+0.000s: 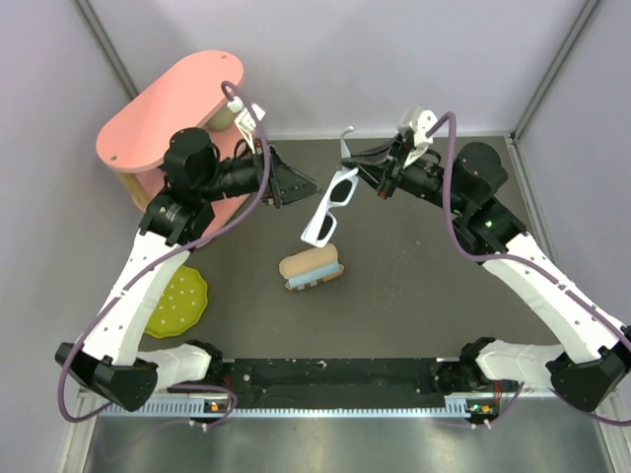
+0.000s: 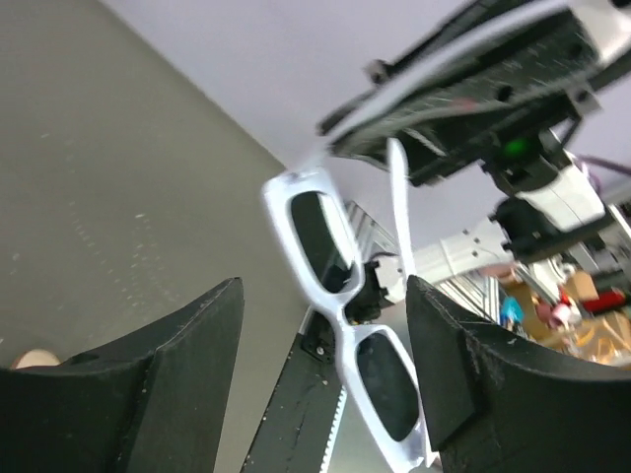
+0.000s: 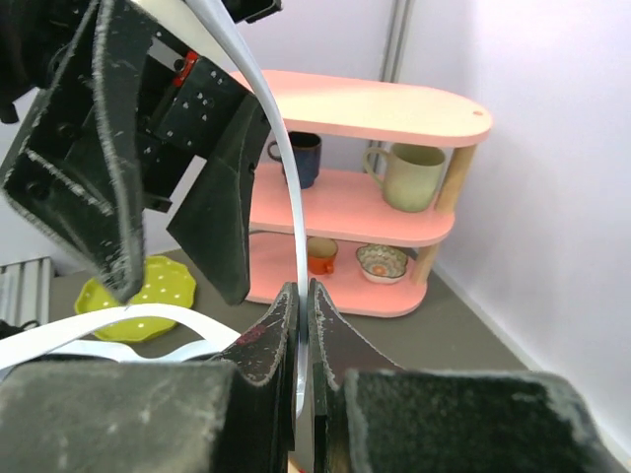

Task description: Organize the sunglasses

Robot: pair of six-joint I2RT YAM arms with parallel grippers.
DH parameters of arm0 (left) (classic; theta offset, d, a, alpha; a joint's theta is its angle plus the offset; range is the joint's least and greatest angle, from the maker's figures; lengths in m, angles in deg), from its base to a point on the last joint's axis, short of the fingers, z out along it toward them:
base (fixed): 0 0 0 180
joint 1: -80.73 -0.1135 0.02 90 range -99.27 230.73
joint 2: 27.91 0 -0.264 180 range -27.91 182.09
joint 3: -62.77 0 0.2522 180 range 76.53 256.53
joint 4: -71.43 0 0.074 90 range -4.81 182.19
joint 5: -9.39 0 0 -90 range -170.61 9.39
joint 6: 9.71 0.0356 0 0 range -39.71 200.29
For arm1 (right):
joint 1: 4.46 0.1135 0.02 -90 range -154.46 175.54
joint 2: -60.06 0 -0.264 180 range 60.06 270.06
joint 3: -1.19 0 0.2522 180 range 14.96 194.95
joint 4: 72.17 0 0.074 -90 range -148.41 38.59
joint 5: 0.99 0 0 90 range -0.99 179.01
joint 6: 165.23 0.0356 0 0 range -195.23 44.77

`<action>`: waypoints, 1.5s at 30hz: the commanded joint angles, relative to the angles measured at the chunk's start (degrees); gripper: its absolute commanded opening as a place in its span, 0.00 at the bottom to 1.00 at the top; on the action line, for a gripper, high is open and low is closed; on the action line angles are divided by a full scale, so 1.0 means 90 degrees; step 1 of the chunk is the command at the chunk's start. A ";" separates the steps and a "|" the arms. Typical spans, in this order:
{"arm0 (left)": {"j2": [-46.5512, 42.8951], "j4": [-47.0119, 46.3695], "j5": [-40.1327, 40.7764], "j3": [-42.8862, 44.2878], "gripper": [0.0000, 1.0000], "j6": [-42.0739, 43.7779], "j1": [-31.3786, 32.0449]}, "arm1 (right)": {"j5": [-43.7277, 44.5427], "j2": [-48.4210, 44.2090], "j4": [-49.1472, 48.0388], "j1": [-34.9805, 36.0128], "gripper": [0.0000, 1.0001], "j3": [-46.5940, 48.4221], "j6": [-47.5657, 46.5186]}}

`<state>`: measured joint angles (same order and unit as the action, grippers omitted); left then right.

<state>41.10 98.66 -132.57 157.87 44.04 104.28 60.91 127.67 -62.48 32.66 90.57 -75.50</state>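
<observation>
The sunglasses (image 1: pixel 331 206), white-framed with dark lenses, hang in the air above the dark table. My right gripper (image 1: pixel 379 181) is shut on one thin white temple arm (image 3: pixel 293 212), pinched flat between the jaws of the right gripper (image 3: pixel 304 307). The free end of that temple sticks up toward the back wall. My left gripper (image 1: pixel 310 185) is open just left of the frame. In the left wrist view the sunglasses (image 2: pixel 342 320) stand between the spread fingers (image 2: pixel 182 370) of the left gripper (image 2: pixel 325 379), with the lower lens close to the right-hand pad.
A brown plaid case (image 1: pixel 311 264) with a light blue cloth (image 1: pixel 314 280) at its front lies on the table below the glasses. A pink shelf unit (image 1: pixel 168 113) holding mugs and bowls stands at the back left. A yellow-green plate (image 1: pixel 178 304) lies at the near left.
</observation>
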 commanded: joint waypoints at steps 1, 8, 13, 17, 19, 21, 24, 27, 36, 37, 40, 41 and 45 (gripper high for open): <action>-0.0110 0.1304 0.1388 0.0425 0.71 0.0230 -0.0146 | 0.0241 -0.0364 -0.0533 0.0065 0.00 -0.0178 -0.0389; 0.0017 0.0703 0.0064 -0.0374 0.61 -0.0891 -0.0263 | 0.0231 -0.0491 -0.0807 0.0065 0.00 -0.0384 -0.0458; -0.0099 -0.0949 -0.1002 -0.0961 0.62 -0.1830 -0.0253 | 0.0231 -0.0481 -0.0904 0.0074 0.00 -0.0413 -0.0380; -0.0022 -0.1125 -0.1052 -0.1040 0.62 -0.2007 -0.0253 | 0.0153 -0.0423 -0.1061 0.0084 0.00 -0.0462 -0.0224; 0.0036 -0.1427 -0.1101 -0.1088 0.62 -0.2260 -0.0253 | 0.0105 -0.0423 -0.1070 0.0094 0.00 -0.0462 -0.0185; 0.0095 -0.1622 -0.1150 -0.1089 0.59 -0.2388 -0.0244 | 0.0046 -0.0384 -0.1071 0.0104 0.00 -0.0462 -0.0155; 0.0222 -0.1897 -0.1256 -0.1108 0.54 -0.2642 -0.0234 | 0.0016 -0.0355 -0.1071 0.0142 0.00 -0.0462 -0.0136; 0.0252 -0.2122 -0.1335 -0.1137 0.50 -0.2818 -0.0195 | 0.0016 -0.0306 -0.1090 0.0152 0.00 -0.0472 -0.0116; 0.0359 -0.2161 -0.1365 -0.1098 0.38 -0.3169 -0.0029 | -0.0042 -0.0218 -0.1090 0.0221 0.00 -0.0442 -0.0106; 0.0359 -0.2152 -0.1413 -0.1098 0.38 -0.3170 0.0000 | -0.0032 -0.0198 -0.1080 0.0221 0.00 -0.0443 -0.0106; 0.0369 -0.2142 -0.1501 -0.1176 0.37 -0.3179 0.0059 | 0.0065 -0.0169 -0.1100 0.0221 0.00 -0.0462 -0.0116; 0.0369 -0.2151 -0.1540 -0.1206 0.35 -0.3179 0.0059 | 0.0094 -0.0169 -0.1109 0.0221 0.00 -0.0462 -0.0116; 0.0330 -0.2142 -0.1619 -0.1323 0.22 -0.3179 0.0059 | 0.0172 -0.0159 -0.1119 0.0221 0.00 -0.0452 -0.0126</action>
<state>44.31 82.12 -145.38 147.05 15.49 104.52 61.74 126.34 -69.43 34.06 86.48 -76.92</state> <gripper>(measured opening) 0.279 0.012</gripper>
